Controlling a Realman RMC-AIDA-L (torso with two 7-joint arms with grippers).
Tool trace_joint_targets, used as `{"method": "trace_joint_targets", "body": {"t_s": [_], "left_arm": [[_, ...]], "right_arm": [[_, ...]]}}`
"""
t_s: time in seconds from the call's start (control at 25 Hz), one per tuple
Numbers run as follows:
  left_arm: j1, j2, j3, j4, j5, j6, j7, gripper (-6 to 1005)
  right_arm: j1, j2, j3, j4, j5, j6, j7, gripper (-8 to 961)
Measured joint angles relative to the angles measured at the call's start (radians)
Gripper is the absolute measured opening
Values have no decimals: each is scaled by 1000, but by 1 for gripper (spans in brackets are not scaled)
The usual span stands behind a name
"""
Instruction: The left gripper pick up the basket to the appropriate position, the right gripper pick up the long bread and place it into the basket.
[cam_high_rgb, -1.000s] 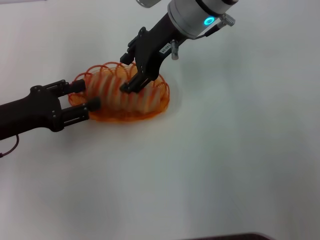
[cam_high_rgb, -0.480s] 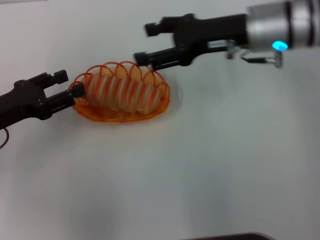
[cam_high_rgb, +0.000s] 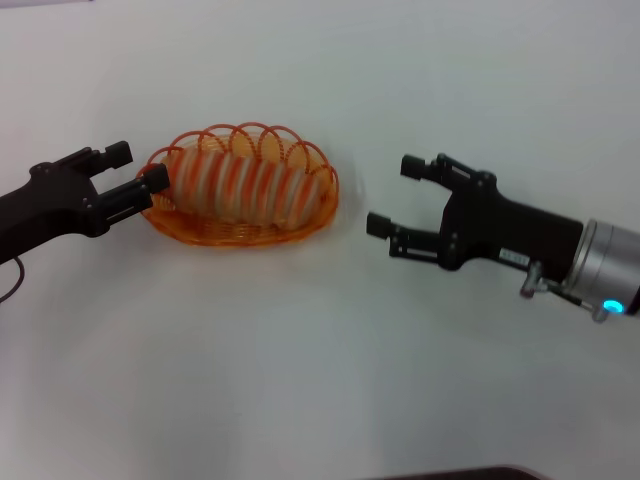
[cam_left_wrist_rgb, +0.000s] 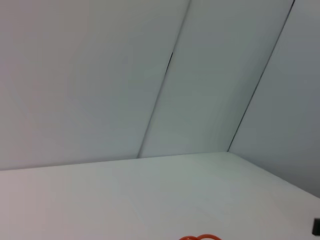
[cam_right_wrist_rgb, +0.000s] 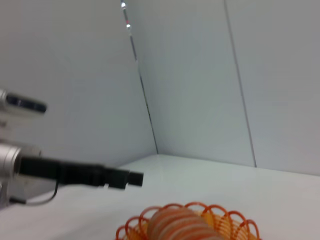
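The orange wire basket (cam_high_rgb: 328, 195) stands on the white table left of centre, with the striped long bread (cam_high_rgb: 240, 185) lying inside it. My left gripper (cam_high_rgb: 138, 168) is open at the basket's left end, its lower fingertip at the rim. My right gripper (cam_high_rgb: 394, 195) is open and empty, to the right of the basket and apart from it. The right wrist view shows the basket (cam_right_wrist_rgb: 230, 222), the bread (cam_right_wrist_rgb: 182, 225) and, beyond them, the left gripper (cam_right_wrist_rgb: 135, 178). The left wrist view shows only a bit of the basket's rim (cam_left_wrist_rgb: 200, 237).
The white table (cam_high_rgb: 300, 350) stretches wide in front of and to the right of the basket. Pale wall panels (cam_left_wrist_rgb: 165, 75) stand behind the table. A dark edge (cam_high_rgb: 450, 473) shows at the bottom of the head view.
My right gripper has left the bread in the basket, moved away and swung round to the basket's right, open. My left gripper has drawn back a little to the left.
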Motion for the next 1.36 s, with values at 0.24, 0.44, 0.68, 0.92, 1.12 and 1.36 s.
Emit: {"method": "trace_joint_targets", "body": {"t_s": [0.24, 0.44, 0.68, 0.92, 1.12, 1.36], "left_arm": [[10, -1, -12, 0, -1, -5, 11, 691], [25, -7, -14, 0, -3, -5, 35, 691], [34, -9, -15, -17, -3, -6, 69, 691], [38, -9, -23, -25, -3, -6, 85, 691], [40, -9, -25, -25, -3, -17, 87, 691], [40, -9, -25, -31, -3, -19, 88, 691]], "right_arm": [[2, 3, 19, 60, 2, -8, -97, 950], [5, 3, 20, 62, 2, -12, -98, 950], [12, 2, 21, 58, 4, -13, -93, 950], [20, 2, 31, 56, 6, -13, -92, 950], [24, 2, 34, 55, 6, -14, -92, 950], [33, 2, 37, 54, 6, -7, -92, 950]]}}
